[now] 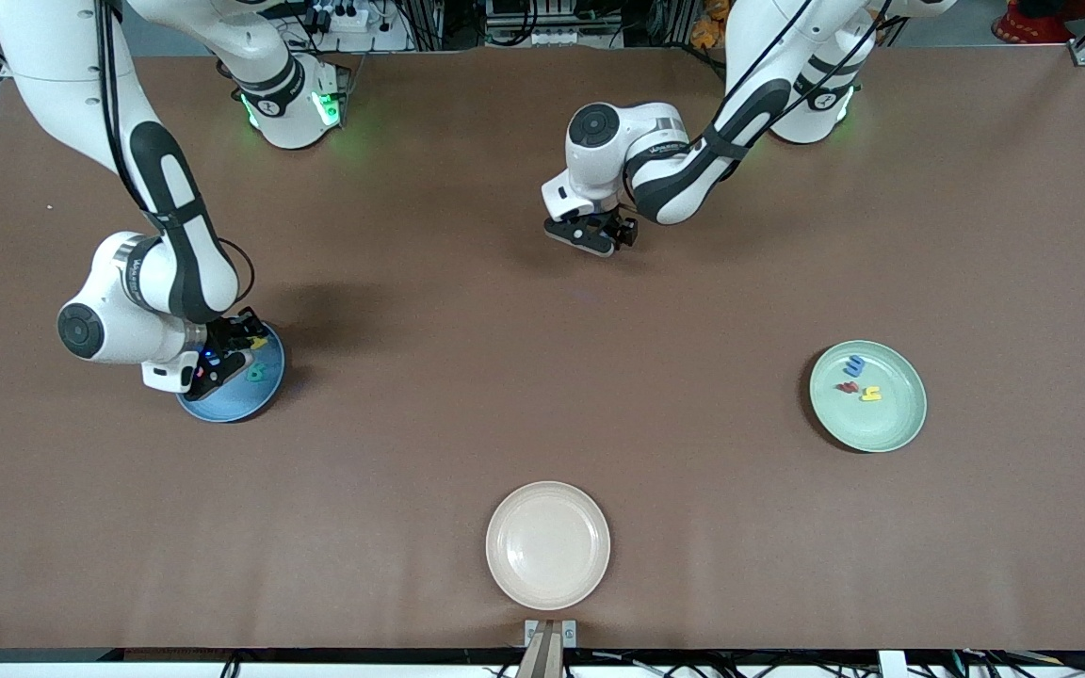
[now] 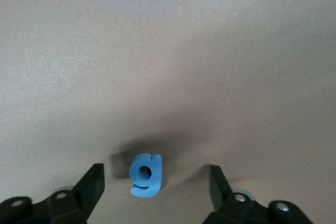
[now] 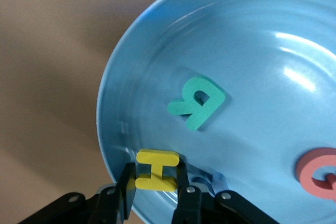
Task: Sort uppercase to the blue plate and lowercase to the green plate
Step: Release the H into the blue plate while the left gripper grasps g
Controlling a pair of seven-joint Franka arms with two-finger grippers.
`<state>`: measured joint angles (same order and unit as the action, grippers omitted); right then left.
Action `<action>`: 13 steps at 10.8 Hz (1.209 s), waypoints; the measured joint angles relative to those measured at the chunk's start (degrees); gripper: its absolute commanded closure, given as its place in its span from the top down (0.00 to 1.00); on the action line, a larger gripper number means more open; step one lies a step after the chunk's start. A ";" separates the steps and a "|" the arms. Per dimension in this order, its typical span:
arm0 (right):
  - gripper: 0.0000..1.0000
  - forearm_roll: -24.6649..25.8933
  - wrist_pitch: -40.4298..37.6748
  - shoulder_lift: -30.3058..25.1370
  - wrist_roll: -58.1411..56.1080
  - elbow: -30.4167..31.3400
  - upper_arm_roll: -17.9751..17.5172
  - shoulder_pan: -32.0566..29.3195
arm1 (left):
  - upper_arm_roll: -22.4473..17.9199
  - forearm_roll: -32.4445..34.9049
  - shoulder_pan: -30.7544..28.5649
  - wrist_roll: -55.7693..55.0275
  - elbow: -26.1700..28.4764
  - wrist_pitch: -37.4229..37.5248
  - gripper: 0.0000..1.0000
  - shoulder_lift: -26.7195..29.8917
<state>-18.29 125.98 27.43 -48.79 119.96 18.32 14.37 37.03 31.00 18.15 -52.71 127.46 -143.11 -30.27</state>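
My right gripper is over the blue plate, at its rim. In the right wrist view this gripper is shut on the blocky yellow H, holding it just above the blue plate. A teal R and a red Q lie in that plate. My left gripper is open and low over the bare table, with the blue g lying between its fingers. In the front view this gripper hides the g. The green plate holds a blue letter, a dark red one and a yellow one.
An empty cream plate sits nearest the front camera, in the middle of the table. The green plate is toward the left arm's end of the table and the blue plate toward the right arm's end.
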 measured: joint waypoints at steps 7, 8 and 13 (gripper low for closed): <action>0.71 -0.98 0.16 0.00 -0.04 -0.78 -0.01 0.11 | 0.14 0.76 0.04 -0.02 0.02 -0.59 0.27 -0.07; 0.71 -1.02 0.16 -0.02 -0.02 -1.29 0.00 0.11 | 0.19 0.80 0.03 -0.03 0.00 -0.78 0.09 -0.06; 0.70 0.26 0.14 -0.67 7.56 -5.93 0.35 0.11 | -0.19 0.82 -0.11 -0.26 -0.34 -0.90 0.00 -0.02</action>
<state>-18.03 126.13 26.76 -41.23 114.03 18.67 14.47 36.84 31.83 18.03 -52.97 127.12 -144.01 -30.30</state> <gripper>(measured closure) 0.295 0.714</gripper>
